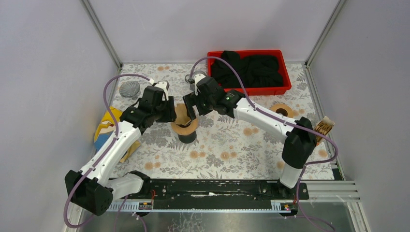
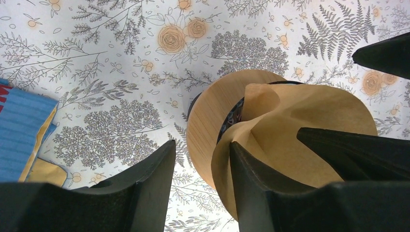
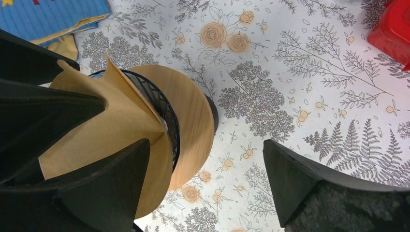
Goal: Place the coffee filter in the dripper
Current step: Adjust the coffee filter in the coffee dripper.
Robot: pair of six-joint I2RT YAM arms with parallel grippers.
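Hovering half spread, my left gripper point(image 2: 202, 145) grasps nothing; the edge of the brown paper cone filter point(image 2: 300, 111) lies just beside one finger. That filter sits crumpled in the wooden-ringed dripper of black wire point(image 2: 208, 116), upright on the flower-printed desk point(image 2: 96, 72). My right gripper point(image 3: 205, 145) gapes wide, one finger over the filter. The right wrist view shows the wire bars plainly and the left barely. The top view best shows the black base point(image 1: 187, 137) beneath and the red plastic bin point(image 1: 270, 90) holding black cloth point(image 1: 249, 70).
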